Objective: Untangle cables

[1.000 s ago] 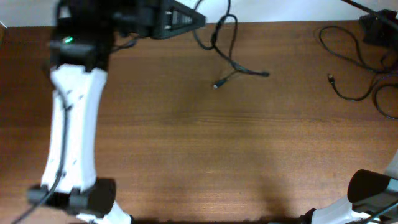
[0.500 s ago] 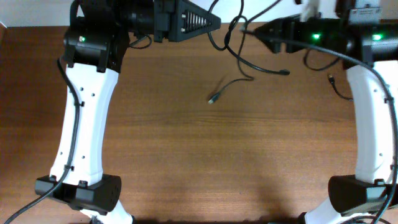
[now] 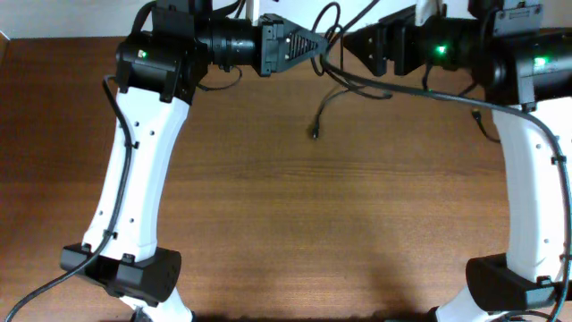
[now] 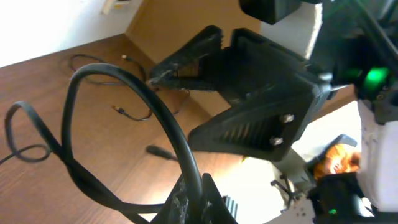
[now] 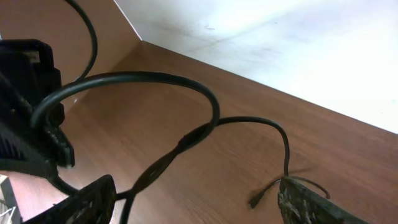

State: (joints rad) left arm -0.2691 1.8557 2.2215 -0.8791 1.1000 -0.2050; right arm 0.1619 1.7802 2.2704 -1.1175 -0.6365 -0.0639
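Nearest is the bare table (image 3: 286, 224). A plug end (image 3: 315, 132) dangles nearer than the left gripper (image 3: 315, 46); can't tell if it touches the wood. The left gripper is clamped on the cables (image 4: 174, 138), lifting the twisted loop clear so the crossing shows. Just beside it, facing, the right gripper (image 5: 199, 196) gapes wide and holds nothing, with the twist ahead of its jaws. It's probably lined up to take one strand. Beyond the left gripper the loop arcs past the table's far edge.
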